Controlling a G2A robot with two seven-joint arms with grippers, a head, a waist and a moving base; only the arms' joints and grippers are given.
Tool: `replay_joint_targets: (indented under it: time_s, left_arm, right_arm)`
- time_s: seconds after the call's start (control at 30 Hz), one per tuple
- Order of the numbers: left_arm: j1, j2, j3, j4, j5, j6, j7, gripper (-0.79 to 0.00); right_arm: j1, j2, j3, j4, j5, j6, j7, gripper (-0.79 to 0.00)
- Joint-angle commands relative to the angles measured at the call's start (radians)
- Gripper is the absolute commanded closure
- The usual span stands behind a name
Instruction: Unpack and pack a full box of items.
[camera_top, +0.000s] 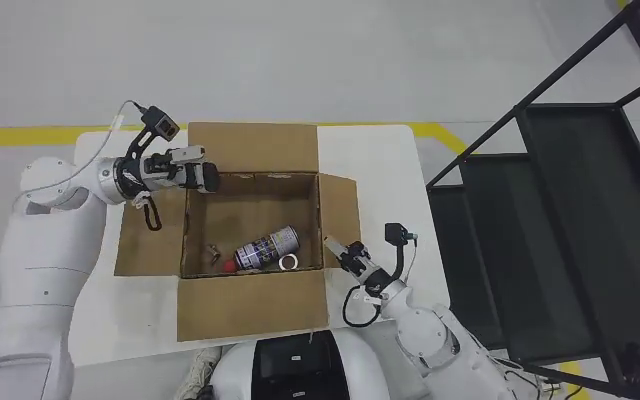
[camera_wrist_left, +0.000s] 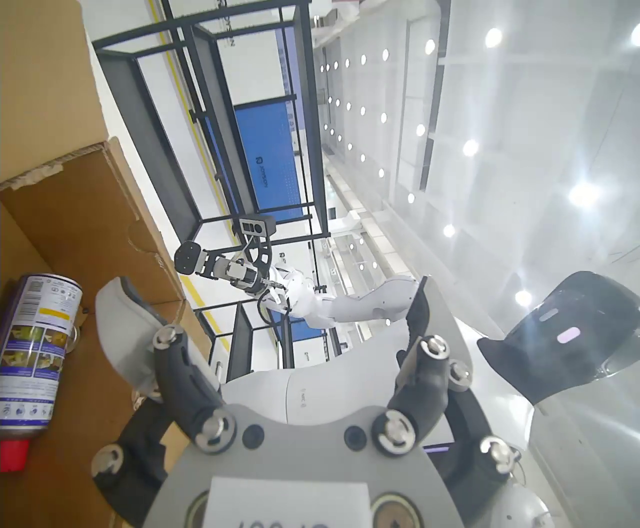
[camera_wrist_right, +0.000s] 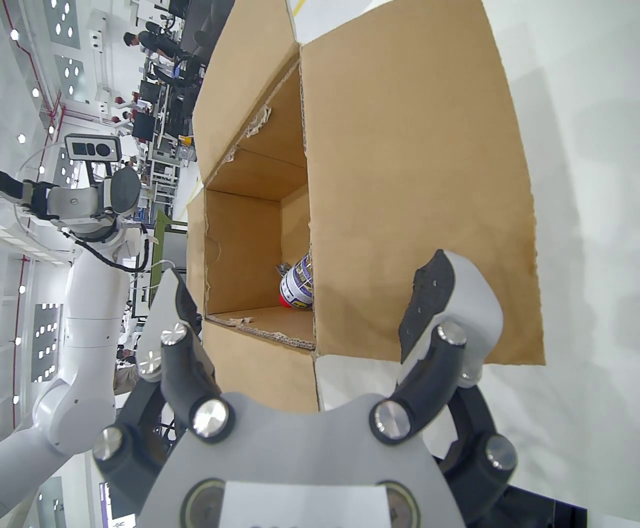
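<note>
Tabletop (camera_top: 372, 150): white.
Box (camera_top: 255, 146): open, mid-tabletop, flaps folded out.
Left gripper (camera_top: 205, 168): at box's far-left corner, jaws apart, empty.
Right gripper (camera_top: 338, 252): at box's near-right corner, jaws apart, empty.
Spray can (camera_top: 266, 248): lying inside box, toward tabletop's near edge.

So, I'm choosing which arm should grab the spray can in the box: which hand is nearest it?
The right hand, just outside the box beside the spray can; the left hand is at the box's opposite corner.
</note>
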Motion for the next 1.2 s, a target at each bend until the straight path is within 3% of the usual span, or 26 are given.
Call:
replay_joint_targets:
  time_s: [0.0, 0.23, 0.33, 0.47, 0.63, 0.87, 0.97, 1.17]
  left_arm:
    - [0.021, 0.009, -0.035, -0.002, -0.017, 0.014, 0.001, -0.785]
    - [0.076, 0.030, -0.129, 0.006, -0.083, 0.014, 0.009, -0.785]
    - [0.088, 0.036, -0.152, 0.014, -0.086, 0.005, 0.002, -0.785]
    - [0.096, 0.045, -0.166, 0.021, -0.061, -0.006, -0.019, -0.785]
    - [0.092, 0.056, -0.153, 0.024, 0.000, 0.001, -0.066, -0.785]
    - [0.085, 0.082, -0.082, 0.010, -0.014, 0.039, -0.066, -0.785]
    - [0.083, 0.092, -0.055, 0.000, -0.031, 0.045, -0.066, -0.785]
    - [0.083, 0.092, -0.055, 0.000, -0.031, 0.045, -0.066, -0.785]
  right_arm:
    - [0.007, -0.001, -0.001, -0.003, 0.000, 0.001, -0.001, -0.785]
    - [-0.011, 0.003, 0.014, -0.144, -0.094, 0.015, -0.021, -0.785]
    - [0.018, 0.005, -0.009, -0.207, -0.180, 0.057, 0.035, -0.785]
    - [0.132, 0.000, -0.103, -0.245, -0.344, 0.149, 0.174, -0.785]
    - [0.355, -0.025, -0.263, -0.169, -0.532, 0.280, 0.395, -0.785]
    - [0.623, -0.083, -0.434, 0.033, -0.638, 0.445, 0.623, -0.785]
    - [0.692, -0.105, -0.482, 0.116, -0.630, 0.452, 0.684, -0.785]
    - [0.699, -0.108, -0.485, 0.123, -0.628, 0.452, 0.688, -0.785]
